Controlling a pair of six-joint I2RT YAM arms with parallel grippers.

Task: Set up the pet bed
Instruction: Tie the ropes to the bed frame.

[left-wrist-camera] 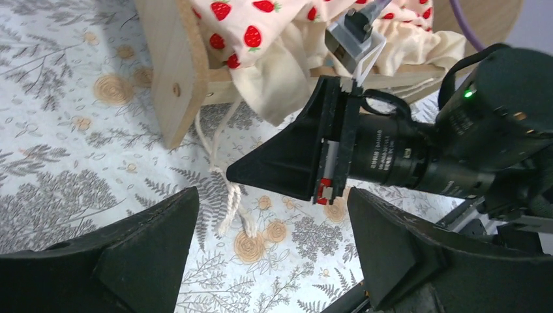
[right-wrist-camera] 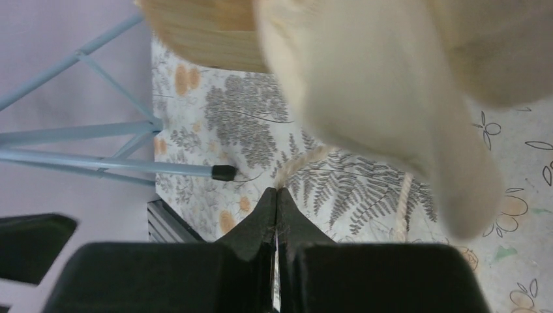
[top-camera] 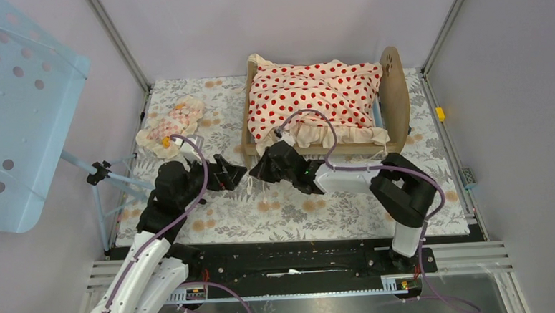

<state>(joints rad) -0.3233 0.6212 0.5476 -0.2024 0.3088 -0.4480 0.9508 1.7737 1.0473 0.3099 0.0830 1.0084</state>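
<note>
At the far centre of the floral mat (top-camera: 299,209), the pet bed (top-camera: 395,96) is positioned with its rounded headboard to the right and its low footboard (left-wrist-camera: 171,65) to the left. The frame is covered almost entirely by a red-dotted cream blanket (top-camera: 314,90), whose ruffled edge is draped over the near rail. A cream cord (left-wrist-camera: 229,203) is hung from that edge down to the mat beside the footboard. The right gripper (right-wrist-camera: 277,194) is located just near of the footboard corner, its jaws pressed fully together. The cord is seen at its tip, but whether it is pinched cannot be told. The left gripper (top-camera: 237,174) is held just left of it, jaws spread wide, nothing gripped. A small pink pillow (top-camera: 169,126) is laid on the mat's far left part, well apart from the bed. A blue perforated panel (top-camera: 21,112) on a stand is set beyond the left edge.
</note>
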